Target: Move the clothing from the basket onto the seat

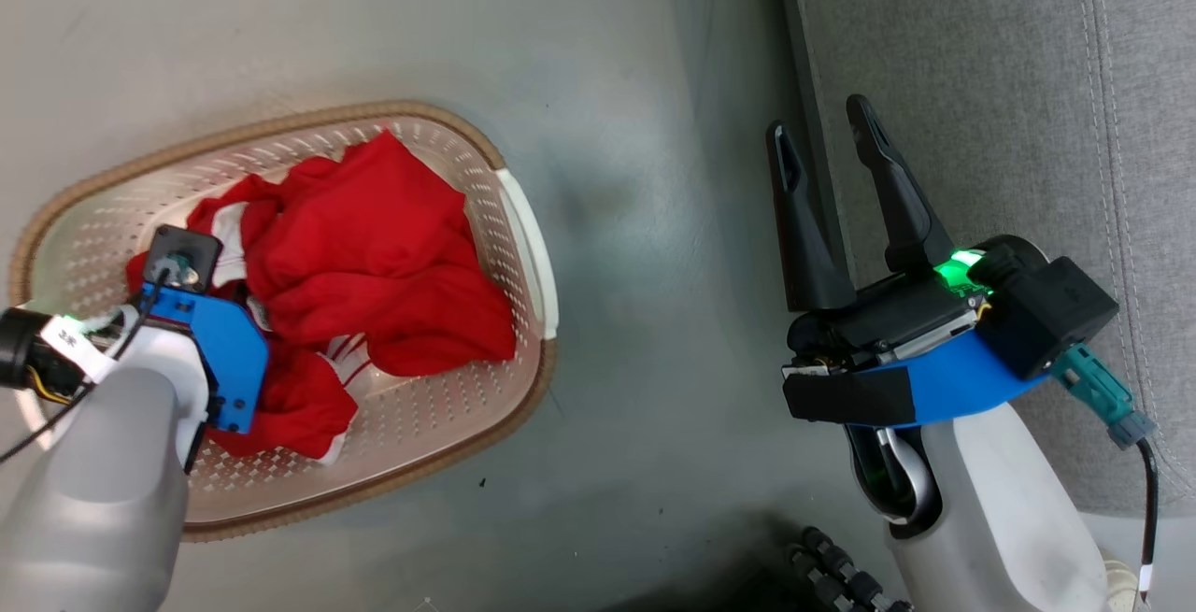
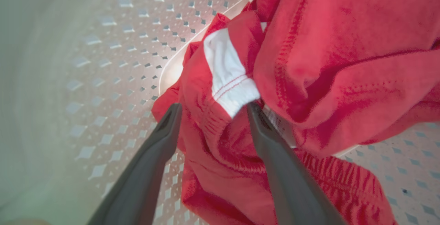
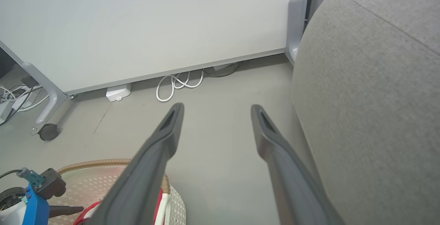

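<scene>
Red soft sports garments with white stripes and trim (image 1: 374, 248) lie bunched in a heap inside a cream-white perforated plastic laundry basket with a brown woven-look rim (image 1: 439, 117). The basket stands on a smooth grey floor (image 1: 654, 220), on the robot's left side. The left gripper (image 2: 213, 105) reaches down into the left end of the basket. In the left wrist view its two long dark fingers stand wide apart on either side of a fold of the red clothing that carries a white elastic band (image 2: 228, 77). The cloth bulges up between them and is not yet pinched. The right gripper (image 1: 820, 126) hovers over the floor just beside the edge of a large grey fabric-upholstered seat with rounded edges (image 1: 1009, 79). Its fingers are spread wide with nothing between them. The seat lies on the robot's right, well apart from the basket, with a stitched seam running along its top. In the right wrist view a coiled white cable (image 3: 175, 84) lies on the floor at the foot of a pale wall panel (image 3: 154, 22).
</scene>
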Available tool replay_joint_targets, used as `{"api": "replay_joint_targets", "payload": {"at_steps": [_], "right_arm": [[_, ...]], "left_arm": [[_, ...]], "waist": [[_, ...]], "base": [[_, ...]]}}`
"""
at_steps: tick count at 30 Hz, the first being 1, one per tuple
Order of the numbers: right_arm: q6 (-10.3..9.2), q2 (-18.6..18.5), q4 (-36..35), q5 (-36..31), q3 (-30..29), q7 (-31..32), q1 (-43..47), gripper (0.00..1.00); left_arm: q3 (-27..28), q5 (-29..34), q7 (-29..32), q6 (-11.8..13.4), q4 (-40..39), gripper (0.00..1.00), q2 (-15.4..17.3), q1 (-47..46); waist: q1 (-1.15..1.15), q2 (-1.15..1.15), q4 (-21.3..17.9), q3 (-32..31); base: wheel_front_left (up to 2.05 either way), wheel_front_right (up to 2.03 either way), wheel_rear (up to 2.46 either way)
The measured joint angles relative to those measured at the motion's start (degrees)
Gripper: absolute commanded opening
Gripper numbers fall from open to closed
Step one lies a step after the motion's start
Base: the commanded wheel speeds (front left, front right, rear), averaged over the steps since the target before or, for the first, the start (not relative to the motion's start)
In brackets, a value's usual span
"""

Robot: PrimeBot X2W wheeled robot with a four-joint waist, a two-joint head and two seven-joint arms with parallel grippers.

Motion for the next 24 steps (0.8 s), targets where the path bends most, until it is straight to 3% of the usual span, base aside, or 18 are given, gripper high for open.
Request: {"api": "replay_joint_targets", "payload": {"at_steps": [9, 10, 11, 12, 13, 24], "right_arm": [[0.0, 0.0, -0.8, 1.5, 1.1, 0.0, -0.9, 1.0], [0.0, 0.0, -0.8, 1.5, 1.2, 0.0, -0.9, 1.0], [0.0, 0.0, -0.8, 1.6, 1.2, 0.0, -0.9, 1.0], [0.0, 0.0, -0.8, 1.7, 1.3, 0.0, -1.0, 1.0], [0.0, 0.0, -0.8, 1.9, 1.3, 0.0, -1.1, 1.0], [0.0, 0.0, -0.1, 2.3, 1.6, 0.0, -1.4, 1.0]], "left_arm": [[-0.1, -0.3, 0.1, 1.2, 2.1, 1.0, 1.2, -2.2], [-0.1, -0.6, 0.1, 1.4, 2.3, 0.9, 1.2, -2.5], [-0.1, -0.6, 0.1, 1.5, 2.4, 0.39, 1.2, -2.7], [-0.1, -0.6, 0.0, 1.7, 2.6, 0.07, 1.2, -2.8], [-0.1, -0.7, 0.0, 1.7, 2.8, 0.0, 1.2, -2.9], [-0.5, -2.1, -2.0, 1.8, 4.3, 0.0, 0.6, -3.7]], "waist": [[0.0, 0.0, -1.7, 3.1], [0.0, 0.0, -1.9, 3.2], [0.0, 0.0, -1.9, 3.4], [0.0, 0.0, -2.0, 3.4], [0.0, 0.0, -2.0, 3.5], [0.0, 0.0, -1.7, 2.6]], "base": [[0.0, 0.0, 0.0], [0.0, 0.0, 0.0], [0.0, 0.0, 0.0], [0.0, 0.0, 0.0], [0.0, 0.0, 0.0], [0.0, 0.0, 0.0]]}}
